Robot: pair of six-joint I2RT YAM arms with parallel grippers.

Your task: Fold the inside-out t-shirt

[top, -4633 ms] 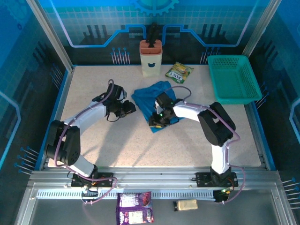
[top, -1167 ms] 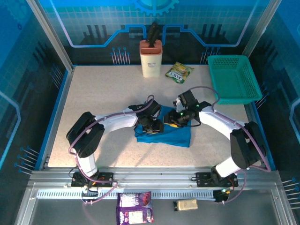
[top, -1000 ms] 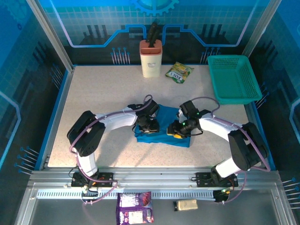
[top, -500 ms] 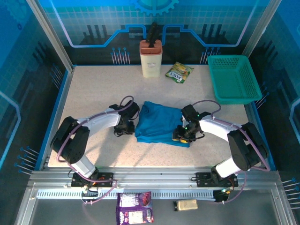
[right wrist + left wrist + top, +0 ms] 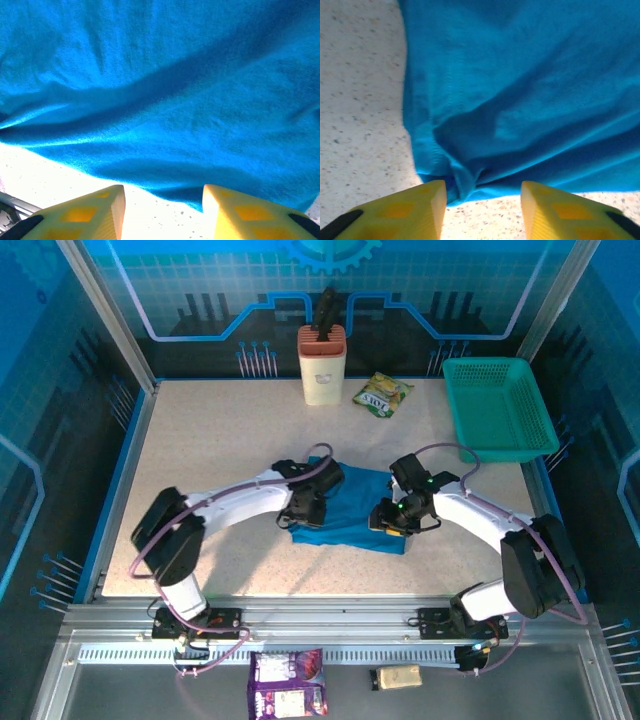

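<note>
The inside-out t-shirt (image 5: 350, 508) lies as a bunched, roughly rectangular blue bundle in the middle of the table. My left gripper (image 5: 306, 510) sits low at its left edge. In the left wrist view the left gripper (image 5: 482, 210) is open, with bare table between its yellow fingers (image 5: 427, 207) and a rumpled fold of the t-shirt (image 5: 520, 90) just ahead of them. My right gripper (image 5: 387, 519) sits at the shirt's right front corner. The right wrist view shows that gripper (image 5: 162, 212) open too, the t-shirt's (image 5: 165, 80) hem lying just past its fingertips.
A cream knife block (image 5: 322, 363) and a green snack packet (image 5: 382, 394) stand at the back of the speckled table (image 5: 200, 440). A teal mesh basket (image 5: 497, 405) sits back right. A purple packet (image 5: 287, 683) and a small tan packet (image 5: 397, 677) lie in front of the near rail.
The left gripper swung out to the left, then came back to the shirt's left edge with its jaws wider apart. The right gripper moved right to the shirt's right side.
</note>
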